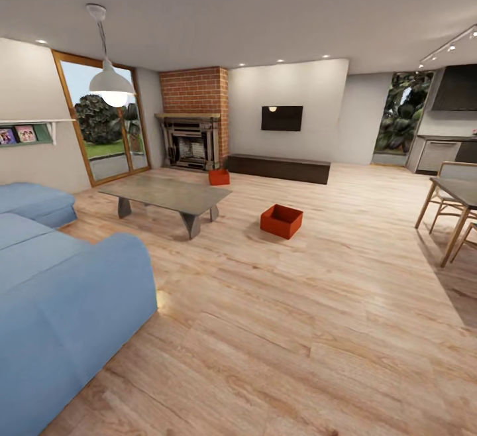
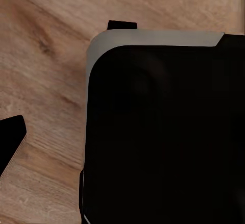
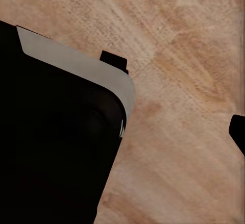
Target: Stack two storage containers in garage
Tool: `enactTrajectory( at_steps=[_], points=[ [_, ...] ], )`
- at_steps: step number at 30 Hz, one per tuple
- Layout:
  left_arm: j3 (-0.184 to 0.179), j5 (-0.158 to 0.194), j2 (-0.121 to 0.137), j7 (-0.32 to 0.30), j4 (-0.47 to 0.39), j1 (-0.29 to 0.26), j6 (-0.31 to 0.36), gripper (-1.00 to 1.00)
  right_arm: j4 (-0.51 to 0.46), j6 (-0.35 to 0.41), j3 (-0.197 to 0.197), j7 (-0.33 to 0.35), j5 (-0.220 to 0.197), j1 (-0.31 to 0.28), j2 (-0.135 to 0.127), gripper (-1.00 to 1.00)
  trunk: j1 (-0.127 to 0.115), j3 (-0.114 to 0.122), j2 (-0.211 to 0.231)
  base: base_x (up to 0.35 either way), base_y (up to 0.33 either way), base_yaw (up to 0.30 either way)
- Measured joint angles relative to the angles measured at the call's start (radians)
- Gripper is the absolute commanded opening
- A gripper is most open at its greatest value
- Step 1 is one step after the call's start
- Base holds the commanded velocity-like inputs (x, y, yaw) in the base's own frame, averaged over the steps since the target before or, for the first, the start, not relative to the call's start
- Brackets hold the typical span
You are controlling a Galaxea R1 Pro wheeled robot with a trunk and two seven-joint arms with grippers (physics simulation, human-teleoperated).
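Near container point(image 1: 281, 220): we saw an orange-red topless bin on the wood floor point(image 1: 318, 330), right of the coffee table point(image 1: 169, 194), long axis diagonal to our view.
Far container point(image 1: 219, 177): same look, beside the dark low bench point(image 1: 278, 169); axis unclear.
Jaws: open and empty, both arms.

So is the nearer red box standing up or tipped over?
Standing up. The nearer storage container sits flat on the wood floor, open top facing up.
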Motion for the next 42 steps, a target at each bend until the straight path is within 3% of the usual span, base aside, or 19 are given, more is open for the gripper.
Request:
enactTrajectory(
  at_steps=[42],
  points=[
    [0.0,0.0,0.0,0.0,0.0,0.0,0.0,1.0,0.0,0.0,0.0,0.0,0.002,0.0,0.0,1.0,0.0,0.0,0.0,0.323,0.0,0.0]
  ],
)
